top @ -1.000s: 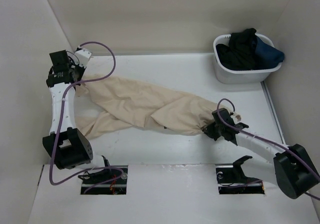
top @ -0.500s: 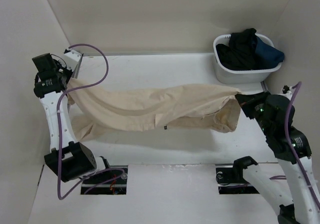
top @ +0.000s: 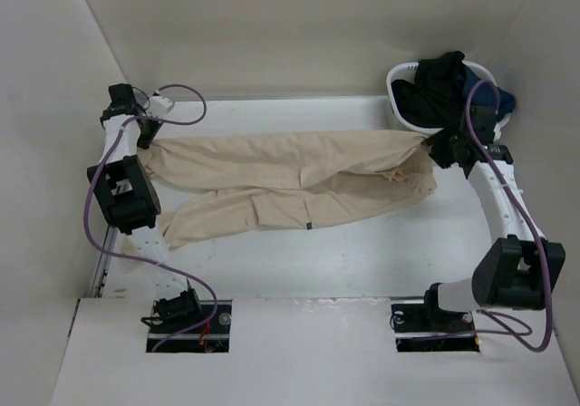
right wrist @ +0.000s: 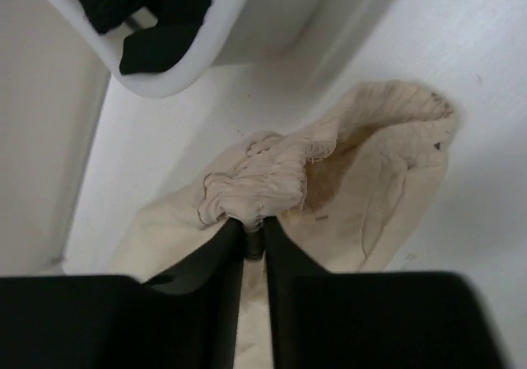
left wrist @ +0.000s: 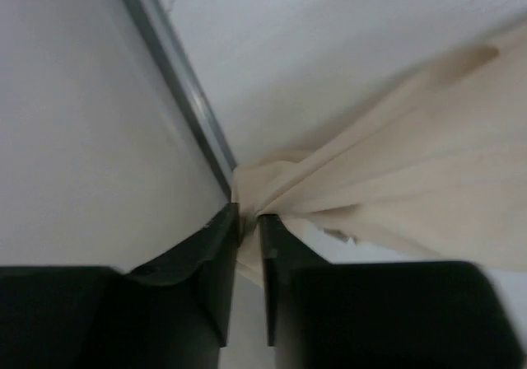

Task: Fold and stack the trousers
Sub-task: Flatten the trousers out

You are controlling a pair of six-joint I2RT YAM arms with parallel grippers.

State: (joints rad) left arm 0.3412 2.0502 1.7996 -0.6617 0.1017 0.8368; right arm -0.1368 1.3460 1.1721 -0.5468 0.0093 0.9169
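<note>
The beige trousers [top: 290, 175] lie stretched left to right across the back half of the table, one leg angling toward the front left, a small dark label [top: 309, 226] on the near edge. My left gripper [top: 145, 139] is at the leg end by the left wall. In the left wrist view its jaws [left wrist: 249, 221] stand narrow, with a bunch of cloth [left wrist: 387, 179] pinched between them. My right gripper [top: 435, 148] is at the waist end. In the right wrist view it [right wrist: 254, 231] is shut on the gathered waistband [right wrist: 263, 179].
A white basket [top: 403, 132] stands at the back right, just behind the right gripper, holding a black garment [top: 439, 84] and a navy one [top: 500, 102]. Its rim [right wrist: 165, 85] shows in the right wrist view. A metal edge strip [left wrist: 185, 89] runs along the left wall.
The right arm swung outward and toward the back, pulling the bunched trousers out long. The cloth went from hanging taut between the grippers to lying spread on the table.
</note>
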